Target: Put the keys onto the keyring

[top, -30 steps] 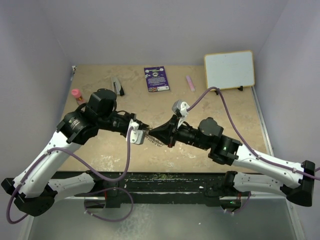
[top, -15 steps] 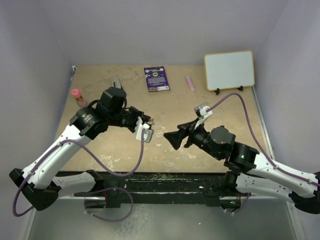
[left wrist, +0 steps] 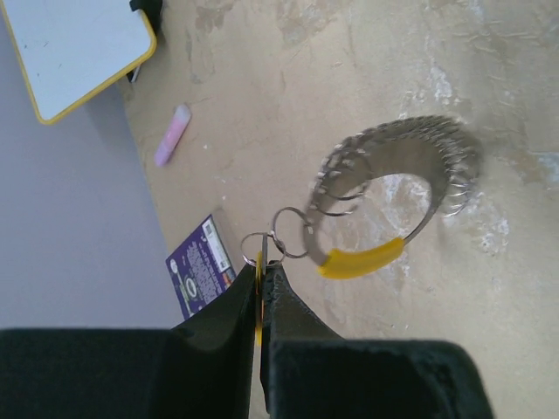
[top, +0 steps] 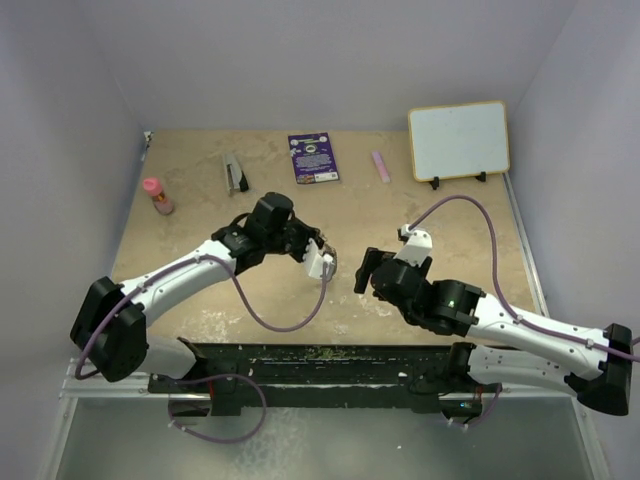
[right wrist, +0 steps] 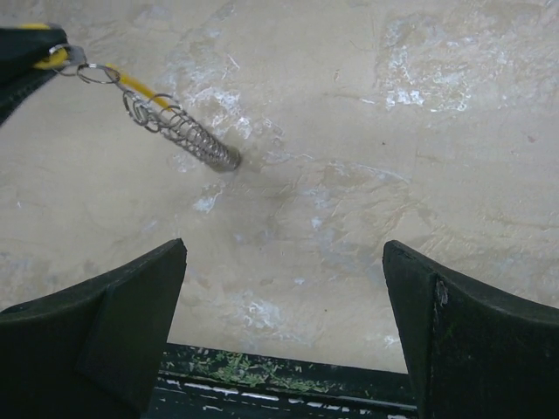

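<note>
Bare table (right wrist: 349, 175) ahead of right gripper (right wrist: 286, 253); keyring (right wrist: 179, 131) hanging upper-left.

left pincer (left wrist: 263, 272) is pinched shut on a key (left wrist: 259, 305), arm reaching toward the surface's centre; right pincer (right wrist: 284, 262) gapes wide, tilted downward.

We see the keyring (left wrist: 410, 144) as bright, shiny metal with a smooth yellow plastic-looking sleeve (left wrist: 360, 259); the counter (right wrist: 367, 175) looks matt, rough and scuffed, tan with chalky white patches.
</note>
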You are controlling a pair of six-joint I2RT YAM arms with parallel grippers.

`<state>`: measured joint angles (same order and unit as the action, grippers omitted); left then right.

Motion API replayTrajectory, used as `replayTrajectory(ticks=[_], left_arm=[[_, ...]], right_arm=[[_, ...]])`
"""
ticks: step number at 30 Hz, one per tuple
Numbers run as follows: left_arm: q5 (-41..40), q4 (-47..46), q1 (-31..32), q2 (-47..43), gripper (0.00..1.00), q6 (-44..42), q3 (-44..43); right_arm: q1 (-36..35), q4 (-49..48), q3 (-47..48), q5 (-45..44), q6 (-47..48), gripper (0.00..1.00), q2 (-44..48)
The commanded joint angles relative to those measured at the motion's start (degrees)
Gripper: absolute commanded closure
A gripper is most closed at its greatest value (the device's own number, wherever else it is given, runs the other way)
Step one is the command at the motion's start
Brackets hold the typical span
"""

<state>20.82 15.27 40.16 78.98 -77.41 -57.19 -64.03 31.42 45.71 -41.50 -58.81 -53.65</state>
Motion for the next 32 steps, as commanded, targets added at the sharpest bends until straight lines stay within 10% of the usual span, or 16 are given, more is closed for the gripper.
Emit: replayTrajectory(ticks=[1,12,14,15,17,32], left_arm=[[6.66,-7.18,0.14,-1.98,0.96,-0.86,4.82],[6.12,0.49,0.70,-6.89,0.66,-0.74,12.85],[4.16,2.76,0.70,-8.50,0.45,0.51,12.97],[2.75,3.29,0.71,-9.37,0.18,1.15,13.36],[-0.38,3.40,0.45,-11.52,0.03,2.46,14.34],[0.31,-1.12,-16.79,-29.38,0.02,23.74,19.77]], right_arm=[[-0.02,0.40,-0.19,-3.63,-4.34,0.00,0.63],[0.02,0.93,0.91,-4.17,-2.76,0.00,-0.44],[-0.03,0.65,0.91,-4.10,-2.67,0.01,-1.37],[-0.02,0.58,1.07,-4.19,-2.64,0.01,-1.93],[-0.02,0.36,1.53,-4.26,-2.28,0.00,-3.17],[0.22,3.48,8.98,-6.23,-0.04,0.01,-13.23]])
